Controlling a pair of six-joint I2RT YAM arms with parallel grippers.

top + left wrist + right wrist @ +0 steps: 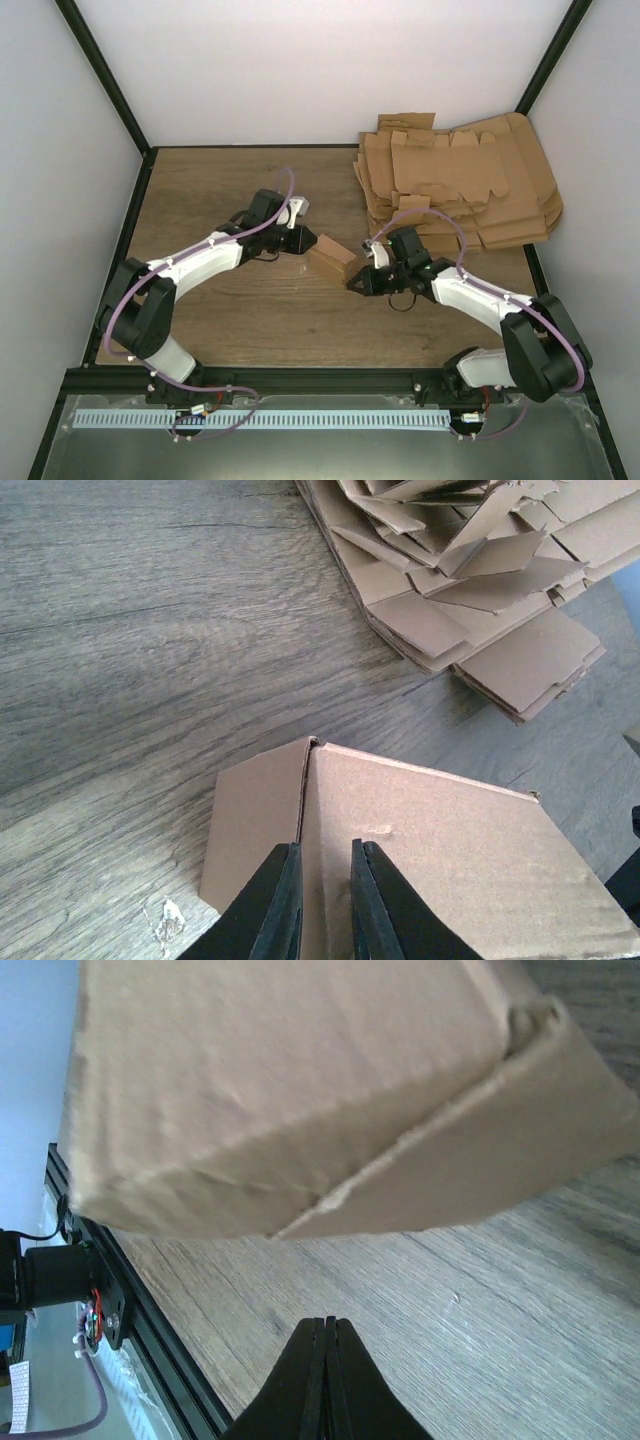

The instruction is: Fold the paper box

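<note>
Two grippers flank the box (334, 262) at the middle of the table (230, 325): the left gripper (323, 852) pinches one wall, the right gripper (326, 1324) sits closed and empty under a flap (480, 1160), so closing-up seems in hand, and next calls for pressing that flap home.
</note>
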